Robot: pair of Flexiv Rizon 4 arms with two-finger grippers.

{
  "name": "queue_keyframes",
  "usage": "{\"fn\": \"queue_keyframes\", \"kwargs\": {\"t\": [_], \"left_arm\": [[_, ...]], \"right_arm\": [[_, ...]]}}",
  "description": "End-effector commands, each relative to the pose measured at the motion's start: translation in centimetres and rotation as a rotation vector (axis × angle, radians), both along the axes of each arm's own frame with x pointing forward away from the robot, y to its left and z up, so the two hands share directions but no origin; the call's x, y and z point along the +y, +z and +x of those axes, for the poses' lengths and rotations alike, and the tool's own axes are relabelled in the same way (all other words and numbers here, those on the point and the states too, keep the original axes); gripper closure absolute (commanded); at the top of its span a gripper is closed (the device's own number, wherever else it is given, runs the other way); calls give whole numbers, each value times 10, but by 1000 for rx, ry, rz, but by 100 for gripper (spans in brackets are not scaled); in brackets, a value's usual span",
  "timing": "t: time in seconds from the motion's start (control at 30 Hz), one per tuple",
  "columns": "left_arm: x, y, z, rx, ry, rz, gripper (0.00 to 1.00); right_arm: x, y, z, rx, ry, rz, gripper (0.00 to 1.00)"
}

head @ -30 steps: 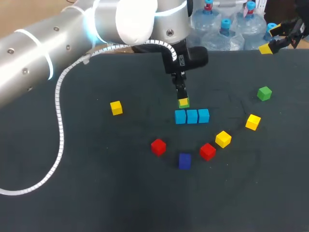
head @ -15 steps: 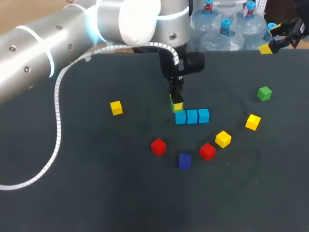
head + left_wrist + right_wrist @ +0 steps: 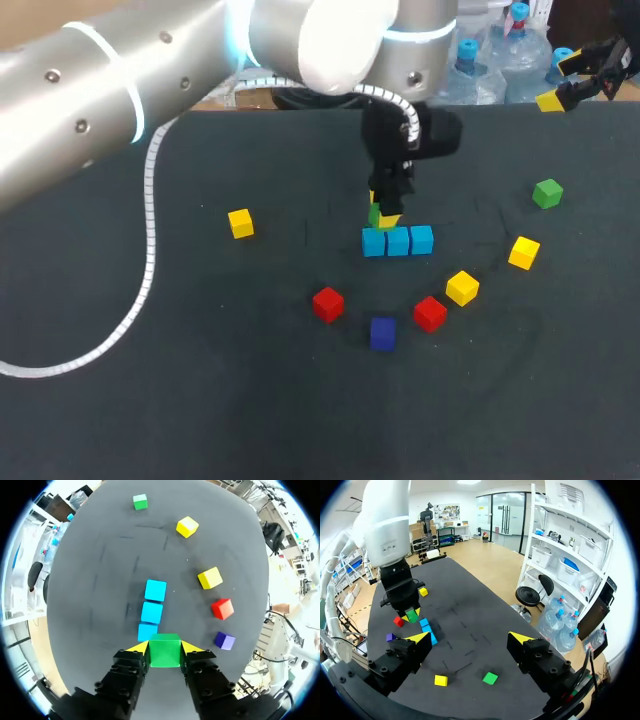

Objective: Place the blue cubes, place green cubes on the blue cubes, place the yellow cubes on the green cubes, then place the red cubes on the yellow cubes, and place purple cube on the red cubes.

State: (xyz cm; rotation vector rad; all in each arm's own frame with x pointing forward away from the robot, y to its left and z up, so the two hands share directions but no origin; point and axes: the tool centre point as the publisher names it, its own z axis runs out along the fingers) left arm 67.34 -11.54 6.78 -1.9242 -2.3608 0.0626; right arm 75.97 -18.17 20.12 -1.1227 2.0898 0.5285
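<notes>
Green cube gripped over the end of the blue row

The left gripper [image 3: 165,647] pinched a green cube [image 3: 165,651] between its yellow tips, one pad on each of two opposite flat faces. The cube hung just over the near end of a row of three blue cubes [image 3: 151,611], which lay touching one another in a line on the table [image 3: 200,380]. It did not yet rest on the end blue cube. The right gripper [image 3: 470,639] stood well apart by the table's far right corner, jaws spread and empty. A second green cube [image 3: 547,193] lay loose on that side. The held cube looked small, rigid and light, with smooth faces that might slip. A hold square across flat sides, not corners, seemed safest, and a gentle release would be needed so it did not skate off the blue one
</notes>
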Motion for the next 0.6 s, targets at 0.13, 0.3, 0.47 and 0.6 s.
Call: {"fn": "queue_keyframes", "kwargs": {"t": [0.13,0.3,0.47,0.6], "left_arm": [[13,-10,-6,-50,-41,-86,100],[6,-10,-2,-71,-91,-95,100],[0,-11,1,-76,-120,-111,100],[-1,-14,3,-74,-140,-109,100]], "right_arm": [[0,0,0,-1,-1,0,0],[0,0,0,-1,-1,0,0],[0,0,0,-1,-1,0,0],[0,0,0,-1,-1,0,0]]}}
